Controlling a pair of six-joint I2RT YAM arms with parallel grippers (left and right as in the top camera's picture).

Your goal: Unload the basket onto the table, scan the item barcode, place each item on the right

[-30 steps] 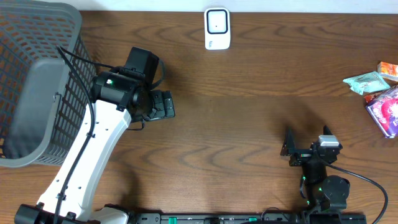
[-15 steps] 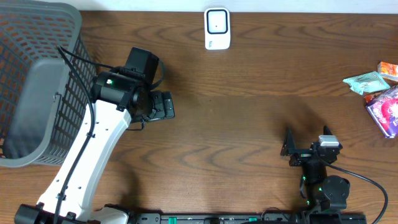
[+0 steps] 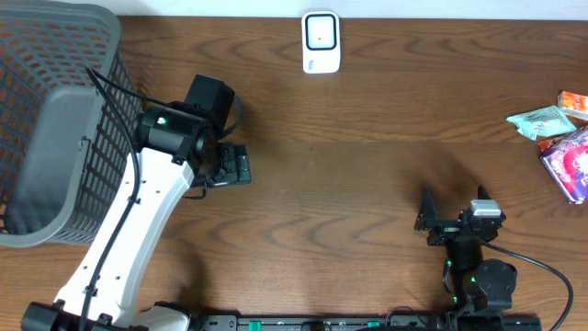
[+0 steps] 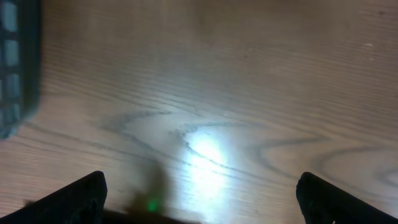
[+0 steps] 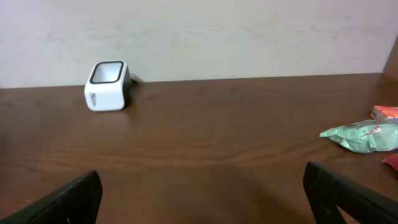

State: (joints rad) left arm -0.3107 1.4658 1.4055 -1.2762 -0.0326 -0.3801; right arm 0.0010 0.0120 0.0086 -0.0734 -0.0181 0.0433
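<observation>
Basket [image 3: 55, 46] of grey mesh stands at the left, its solid grey floor showing; left gripper [image 4: 200, 190] hangs just beside it, jaws spread wide; right gripper [image 5: 202, 193] equally wide, near the front edge; white scanner [image 3: 321, 41] at the far edge; green packet [image 3: 540, 120], purple pouch [image 3: 571, 164] and orange box [image 3: 574, 101] lie far right.

No legible text. Scanner [image 5: 107, 86] front bears small mark (too blurred); green packet [image 5: 360, 135] print unreadable.
</observation>
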